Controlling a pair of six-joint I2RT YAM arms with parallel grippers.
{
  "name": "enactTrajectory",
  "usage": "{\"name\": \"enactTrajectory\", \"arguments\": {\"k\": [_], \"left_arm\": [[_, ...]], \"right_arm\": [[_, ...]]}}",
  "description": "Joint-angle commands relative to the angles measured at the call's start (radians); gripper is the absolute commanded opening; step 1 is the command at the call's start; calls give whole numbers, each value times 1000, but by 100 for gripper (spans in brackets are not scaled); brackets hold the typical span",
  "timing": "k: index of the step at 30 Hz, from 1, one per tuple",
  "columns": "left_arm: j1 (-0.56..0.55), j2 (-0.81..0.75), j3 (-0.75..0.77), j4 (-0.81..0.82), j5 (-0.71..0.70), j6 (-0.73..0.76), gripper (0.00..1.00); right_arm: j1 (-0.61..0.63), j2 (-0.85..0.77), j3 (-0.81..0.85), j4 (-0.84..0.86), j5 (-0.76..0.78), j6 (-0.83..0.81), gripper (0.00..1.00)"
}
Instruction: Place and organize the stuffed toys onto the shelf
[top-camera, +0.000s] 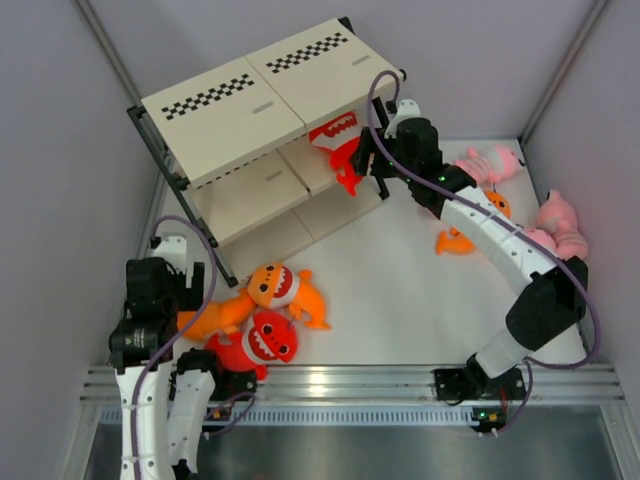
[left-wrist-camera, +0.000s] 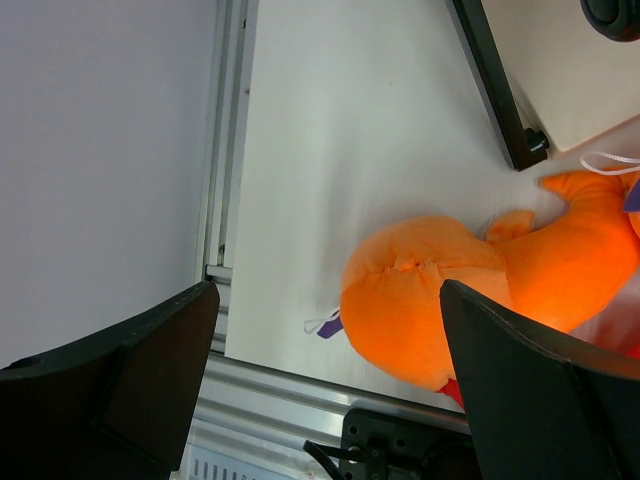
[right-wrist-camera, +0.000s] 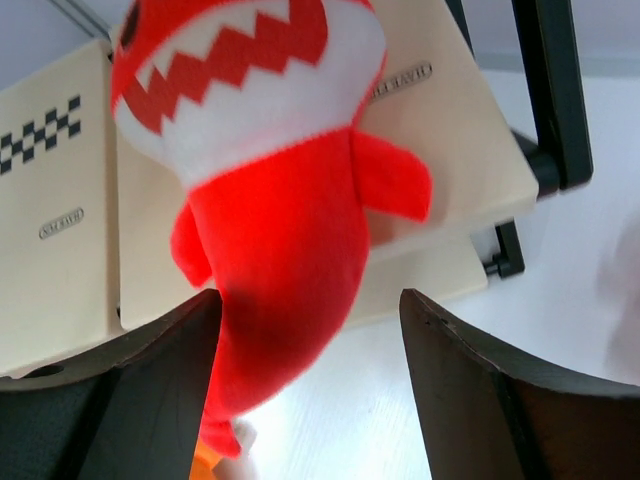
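Note:
The shelf stands at the back left. A red shark lies on its middle board with its tail hanging over the edge. My right gripper is open around that tail. In the right wrist view the red shark rests against the left finger, well apart from the right one. My left gripper hangs open over the near left corner, beside an orange shark. In the left wrist view that orange shark lies by the right finger, ungripped. Another orange shark and a red shark lie close by.
A further orange shark lies partly under the right arm. Pink plush animals sit along the right wall. The shelf's black leg stands just beyond the left gripper. A metal rail runs along the near edge.

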Motion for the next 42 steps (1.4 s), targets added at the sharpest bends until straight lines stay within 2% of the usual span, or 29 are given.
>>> {"name": "enactTrajectory", "arguments": {"k": [1, 5, 7, 8, 9, 10, 11, 14, 16, 19, 20, 22, 25, 26, 29, 32, 35, 38, 40, 41, 42], "left_arm": [[-5, -10, 4, 36, 12, 0, 99], [-4, -10, 4, 35, 12, 0, 98], [-4, -11, 4, 35, 9, 0, 99], [-5, -13, 4, 35, 8, 0, 98], [-5, -11, 4, 35, 8, 0, 99], [-4, -14, 4, 35, 8, -2, 99], [-4, -13, 6, 35, 8, 0, 99], [-5, -13, 9, 35, 34, 29, 99], [-5, -13, 29, 20, 64, 87, 99], [-5, -4, 88, -74, 216, 205, 98], [-7, 1, 104, -104, 329, 233, 98], [-10, 12, 142, -196, 402, 309, 98], [-13, 12, 168, -333, 512, 442, 98], [-13, 12, 171, -367, 531, 475, 98], [-14, 15, 172, -442, 563, 576, 98], [-14, 38, 176, -458, 585, 639, 99], [-16, 61, 196, -456, 629, 689, 99], [-17, 73, 207, -458, 675, 741, 99], [-17, 78, 199, -456, 695, 758, 98], [-17, 78, 199, -456, 700, 758, 99], [-17, 79, 198, -456, 706, 752, 99]], "right_arm": [[5, -100, -87, 89, 4, 75, 72], [42, -118, -168, 167, -5, 120, 72], [43, -103, -179, 180, -5, 144, 65], [45, -95, -178, 180, -2, 147, 60], [45, -91, -173, 178, -5, 150, 45], [43, -80, -167, 180, -5, 150, 38], [43, -74, -150, 180, 1, 150, 25], [40, -51, -87, 180, 28, 146, 6], [33, -22, -29, 181, 51, 163, 3], [29, 26, 29, 207, 71, 201, 0], [26, 40, 43, 212, 76, 212, 0], [17, 81, 81, 215, 74, 236, 4], [8, 110, 104, 204, 59, 227, 28], [6, 107, 105, 198, 55, 209, 42], [6, 69, 72, 177, 53, 169, 63], [8, -14, 17, 152, 64, 115, 71], [16, -143, -76, 125, 79, 59, 72], [60, -308, -242, 143, 84, -1, 72], [135, -435, -433, 199, 72, -18, 72], [170, -471, -507, 295, 0, -14, 73], [237, -520, -652, 359, -48, -6, 73]]}}
